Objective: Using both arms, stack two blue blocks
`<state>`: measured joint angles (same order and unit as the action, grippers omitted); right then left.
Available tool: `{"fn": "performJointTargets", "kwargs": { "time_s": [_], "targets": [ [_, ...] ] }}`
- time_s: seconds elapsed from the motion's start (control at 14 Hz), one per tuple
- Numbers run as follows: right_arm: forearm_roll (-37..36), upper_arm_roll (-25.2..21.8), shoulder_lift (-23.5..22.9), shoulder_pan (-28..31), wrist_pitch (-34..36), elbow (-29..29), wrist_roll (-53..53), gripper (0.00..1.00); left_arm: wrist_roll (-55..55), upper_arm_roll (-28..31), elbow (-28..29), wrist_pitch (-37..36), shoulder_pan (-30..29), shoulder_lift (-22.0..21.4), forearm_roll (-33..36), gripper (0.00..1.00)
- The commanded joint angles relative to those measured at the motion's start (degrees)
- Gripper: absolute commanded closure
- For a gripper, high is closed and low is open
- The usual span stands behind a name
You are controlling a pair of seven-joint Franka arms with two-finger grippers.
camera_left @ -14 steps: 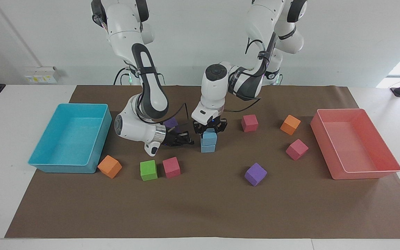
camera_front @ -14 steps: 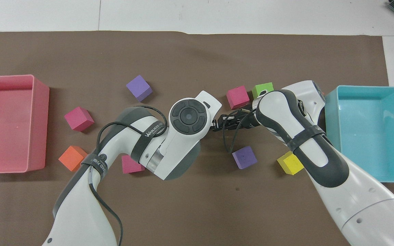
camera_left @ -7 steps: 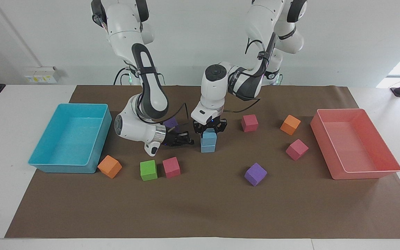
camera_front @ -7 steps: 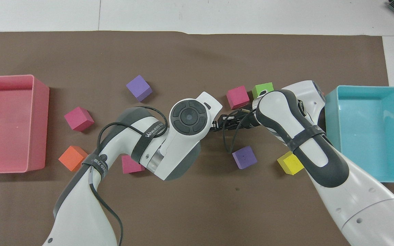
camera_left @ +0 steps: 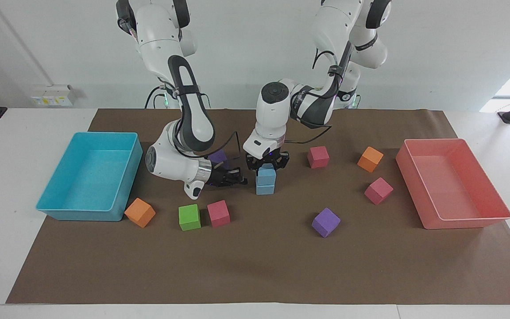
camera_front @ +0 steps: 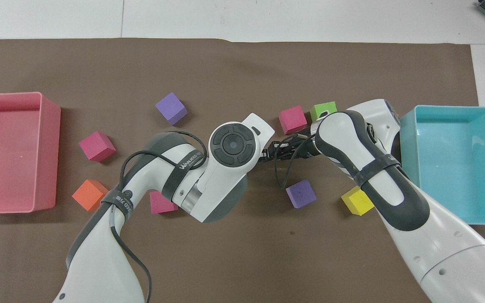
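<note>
Blue blocks (camera_left: 266, 181) stood stacked near the middle of the tabletop (camera_left: 255, 266), one cube squarely on the other, between the purple cube (camera_left: 218, 156) nearer the robots and the magenta cube (camera_left: 218, 213) farther from them. So the stacking itself looked done; what seemed left was drawing both arms clear without nudging the pile.

The left hand (camera_left: 267, 166) pointed straight down over the stack, its fingers straddling the top of the upper block. Whether they were pressing the foam or had already released it could not be told. In the overhead view the left arm's wrist covered the stack entirely.

The right hand (camera_left: 236, 178) lay low and sideways just beside the stack, toward the right arm's end of the tabletop, its tips apart from the blocks and holding nothing (whether its fingers were parted or closed could not be told either).

Against the earlier frames almost nothing differed: the stack sat in the same spot, the loose cubes and both trays had not moved, and both hands were where they had been.
</note>
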<state>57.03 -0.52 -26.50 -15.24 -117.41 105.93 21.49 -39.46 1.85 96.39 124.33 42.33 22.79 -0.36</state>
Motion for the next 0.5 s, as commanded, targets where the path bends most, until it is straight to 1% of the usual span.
{"fn": "performJointTargets", "kwargs": {
  "time_s": [0.0,0.21,0.43],
  "targets": [
    [-1.5,0.3,0.8,0.3,0.2,0.4,-1.8,1.0,1.8,0.4,0.6,1.3,0.1,-0.6,1.1,0.0],
    [-1.5,0.3,0.8,0.3,0.3,0.4,-1.9,1.0,1.8,0.8,0.5,0.3,-0.2,-1.6,1.0,0.0],
    [-1.5,0.3,0.8,0.6,0.9,0.2,-1.9,1.0,2.0,0.7,0.6,-0.8,-1.9,-5.0,1.0,0.0]
  ]
}}
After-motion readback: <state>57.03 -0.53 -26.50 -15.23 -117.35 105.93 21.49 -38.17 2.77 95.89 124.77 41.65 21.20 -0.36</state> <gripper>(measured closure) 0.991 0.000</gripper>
